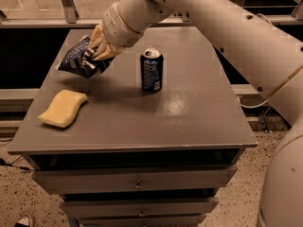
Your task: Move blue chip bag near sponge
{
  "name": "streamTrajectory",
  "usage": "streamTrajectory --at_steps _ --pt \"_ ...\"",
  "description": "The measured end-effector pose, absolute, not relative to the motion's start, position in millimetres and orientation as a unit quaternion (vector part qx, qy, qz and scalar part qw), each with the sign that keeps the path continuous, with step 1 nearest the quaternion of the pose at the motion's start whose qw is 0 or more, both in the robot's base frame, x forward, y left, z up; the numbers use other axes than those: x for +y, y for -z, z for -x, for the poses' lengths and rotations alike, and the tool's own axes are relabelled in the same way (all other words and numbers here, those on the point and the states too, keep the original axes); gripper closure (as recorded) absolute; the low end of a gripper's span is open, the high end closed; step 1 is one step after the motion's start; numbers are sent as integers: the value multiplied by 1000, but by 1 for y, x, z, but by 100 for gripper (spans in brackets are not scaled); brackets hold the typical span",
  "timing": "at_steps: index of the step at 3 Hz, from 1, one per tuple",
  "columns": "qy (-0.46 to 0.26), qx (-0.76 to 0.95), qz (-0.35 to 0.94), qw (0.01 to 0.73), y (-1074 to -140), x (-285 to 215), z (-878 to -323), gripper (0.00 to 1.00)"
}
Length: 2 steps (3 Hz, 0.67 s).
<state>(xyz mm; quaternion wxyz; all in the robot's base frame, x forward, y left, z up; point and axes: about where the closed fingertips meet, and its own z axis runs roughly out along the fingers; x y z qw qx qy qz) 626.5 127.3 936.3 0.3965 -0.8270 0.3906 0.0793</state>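
Observation:
My gripper [96,51] is opening to release the blue chip bag [77,60], a crinkled dark-blue foil bag with white lettering. The bag is low over the far left part of the grey table [189,122]. The sponge [63,108], pale yellow and flat, lies on the table near its left front edge, a short way in front of and below the bag. Bag and sponge are apart.
An upright blue soda can [152,70] stands near the table's middle, to the right of the gripper. My arm [213,18] reaches in from the upper right. The table has drawers [137,181] below its front edge. A shoe tip [21,220] shows on the floor at lower left.

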Motion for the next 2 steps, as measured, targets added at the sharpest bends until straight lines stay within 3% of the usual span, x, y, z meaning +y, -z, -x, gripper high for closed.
streamTrajectory --at_steps 2 --pt "-81 377 843 375 -922 132 -618 8"
